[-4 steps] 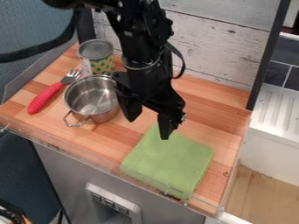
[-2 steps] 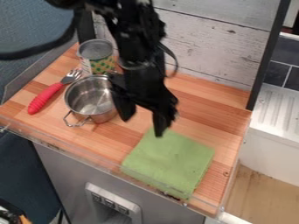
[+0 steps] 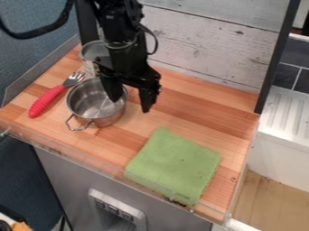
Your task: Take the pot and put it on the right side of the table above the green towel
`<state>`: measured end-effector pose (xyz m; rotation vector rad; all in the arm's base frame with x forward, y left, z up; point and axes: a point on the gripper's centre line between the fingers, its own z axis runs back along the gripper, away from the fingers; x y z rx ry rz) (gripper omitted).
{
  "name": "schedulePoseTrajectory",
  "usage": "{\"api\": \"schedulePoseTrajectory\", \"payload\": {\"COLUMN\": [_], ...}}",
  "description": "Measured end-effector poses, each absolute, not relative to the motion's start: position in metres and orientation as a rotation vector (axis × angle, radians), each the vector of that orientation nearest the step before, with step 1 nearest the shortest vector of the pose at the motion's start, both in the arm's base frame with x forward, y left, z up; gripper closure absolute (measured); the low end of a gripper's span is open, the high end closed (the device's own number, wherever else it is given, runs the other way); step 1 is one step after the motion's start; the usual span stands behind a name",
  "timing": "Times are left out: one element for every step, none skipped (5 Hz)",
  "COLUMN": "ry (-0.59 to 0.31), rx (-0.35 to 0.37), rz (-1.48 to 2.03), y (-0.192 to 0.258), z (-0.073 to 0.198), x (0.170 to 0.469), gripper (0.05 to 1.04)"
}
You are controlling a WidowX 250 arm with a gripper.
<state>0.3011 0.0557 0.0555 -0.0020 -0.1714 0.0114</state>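
Striped wooden tabletop [image 3: 202, 113]. Tin can [image 3: 91, 51] stands far left; red-handled fork [image 3: 58, 90] lies left, just beside upright metal pot [image 3: 91, 106]. Folded green towel [image 3: 174, 166] lies flat, near right.

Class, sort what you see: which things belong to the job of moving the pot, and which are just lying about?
Part of the job:
- metal pot
- green towel
- wooden table
- claw

Just lying about:
- red-handled fork
- can
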Motion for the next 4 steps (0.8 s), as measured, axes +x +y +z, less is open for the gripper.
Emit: {"api": "schedulePoseTrajectory", "payload": {"ry": [-0.134,-0.094,-0.087,-0.097], "rx": [0.005,0.031,0.045,0.054], "rz": [0.026,0.036,0.028,0.025], "y": [0.069,0.071,0.068,0.068], "z": [0.032,0.013,0.007,0.012], "x": [0.312,0.315,0.319,0.312], "gripper": [0.084,0.123,0.404,0.712]}}
